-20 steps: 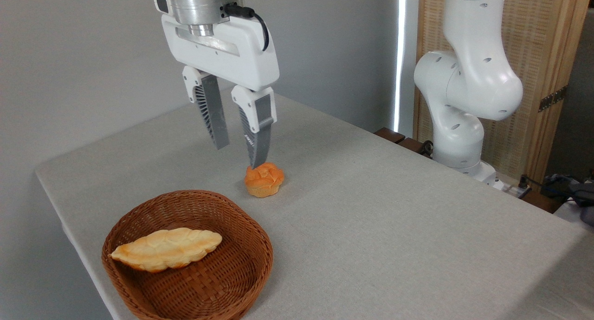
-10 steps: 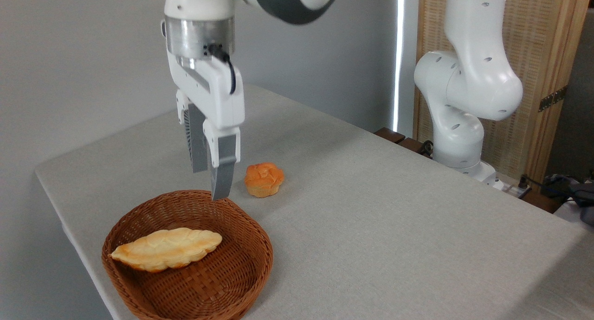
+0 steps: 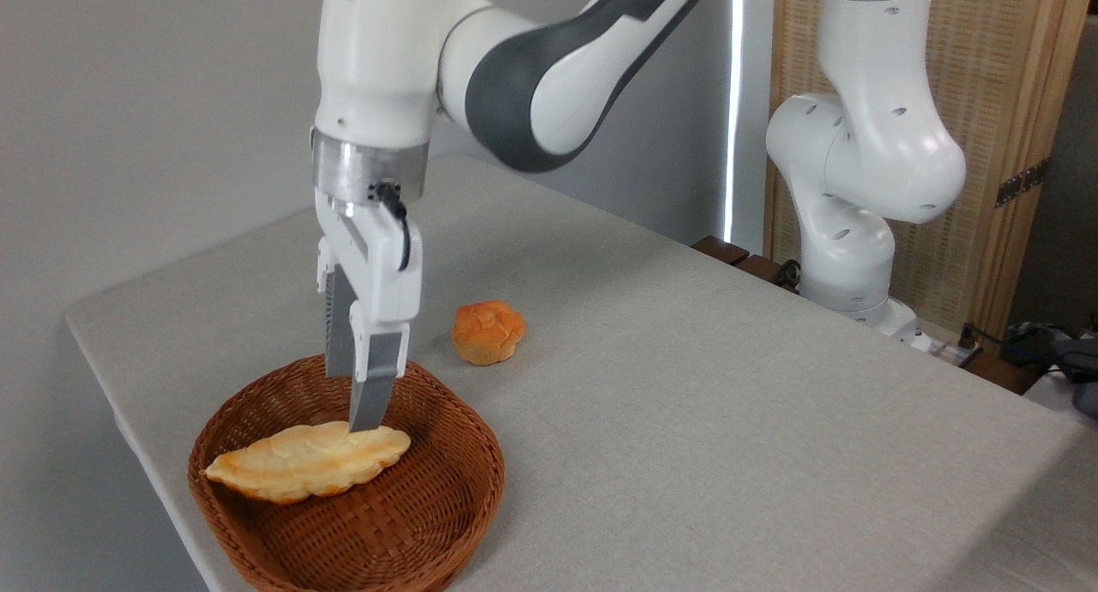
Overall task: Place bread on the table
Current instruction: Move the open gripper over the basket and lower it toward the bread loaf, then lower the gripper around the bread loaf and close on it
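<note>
Grey cloth covers the table, which fills most of the frame under a plain grey wall, with a slatted wooden screen in the upper right. Lower left sits the wicker basket, and the bread lies flat inside it, long axis running left to right, so it has not reached the cloth yet. I have the gripper pointing down at a tilt over the loaf's right half, its near fingertip right at the top crust. From this angle the two fingers line up one behind the other, but they stand wide open and have not closed on anything. I judge the tilted pose is meant to straddle the loaf across its narrow width, the only span the fingers could take. A small round bun rests on the cloth just behind the basket, mid-frame, apart from the gripper.
</note>
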Robot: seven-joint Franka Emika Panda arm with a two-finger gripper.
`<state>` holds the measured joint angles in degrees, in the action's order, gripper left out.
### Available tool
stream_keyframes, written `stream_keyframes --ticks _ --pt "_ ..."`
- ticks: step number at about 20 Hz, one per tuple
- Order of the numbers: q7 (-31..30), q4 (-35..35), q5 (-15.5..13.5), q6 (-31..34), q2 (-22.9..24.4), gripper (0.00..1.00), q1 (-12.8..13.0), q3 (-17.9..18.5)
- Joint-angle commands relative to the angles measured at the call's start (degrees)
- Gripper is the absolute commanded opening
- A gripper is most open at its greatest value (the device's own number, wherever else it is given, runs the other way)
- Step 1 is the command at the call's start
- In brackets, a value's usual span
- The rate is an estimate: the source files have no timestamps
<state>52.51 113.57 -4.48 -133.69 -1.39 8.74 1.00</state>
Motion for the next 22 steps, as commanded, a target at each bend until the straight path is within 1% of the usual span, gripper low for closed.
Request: stream_keyframes --ticks 1,4,6,8,13,18,20,22 --pt "1.2 0.0 -0.4 -2.5 -3.3 1.0 0.1 -1.3" --pt "1.2 0.1 -0.4 -3.1 -4.7 1.0 0.1 -2.7" --pt "1.2 1.3 -0.4 -5.4 -4.8 1.0 0.1 -2.8" --pt "1.2 1.9 -0.3 -6.3 -4.8 1.0 0.1 -2.8" --pt "6.6 2.2 -0.3 -7.4 -5.5 1.0 -0.4 -2.8" --pt "7.3 2.2 -0.2 -7.8 -5.5 1.0 -0.6 -2.8" --pt "7.3 2.2 1.2 -8.3 -5.6 1.0 -0.6 -2.8" --pt "7.3 2.2 1.3 -10.7 -6.9 1.0 -0.6 -2.8"
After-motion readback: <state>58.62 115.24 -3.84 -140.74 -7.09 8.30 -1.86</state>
